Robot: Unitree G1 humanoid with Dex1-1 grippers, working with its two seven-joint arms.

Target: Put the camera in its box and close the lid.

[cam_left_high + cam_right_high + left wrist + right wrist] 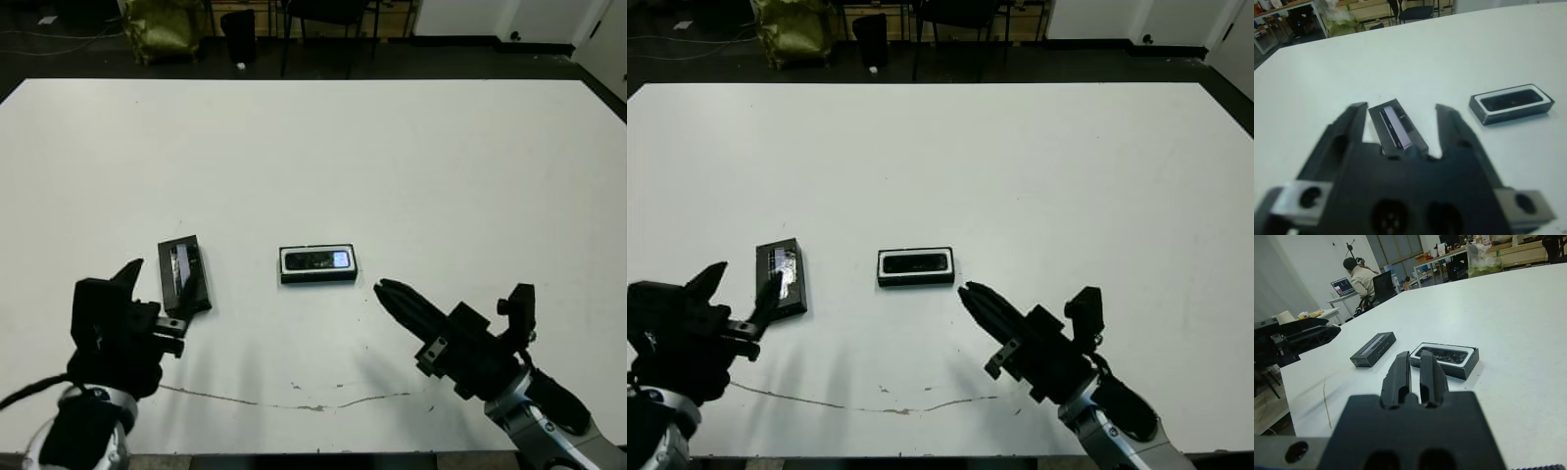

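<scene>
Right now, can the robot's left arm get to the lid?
Probably yes. The lid lies flat on the table just ahead of the open left pincer, with nothing between them. The box sits apart.

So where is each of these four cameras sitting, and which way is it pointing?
Left eye view: on the head, looking down at the white table; both arms show, the left tool and the right tool.
Right eye view: beside it, the same scene, slightly shifted.
Left wrist view: on the left wrist, looking between that tool's spread fingers at the lid.
Right wrist view: on the right wrist, looking along its closed fingers at the box, which holds the camera.
All four views share the box and lid.
</scene>
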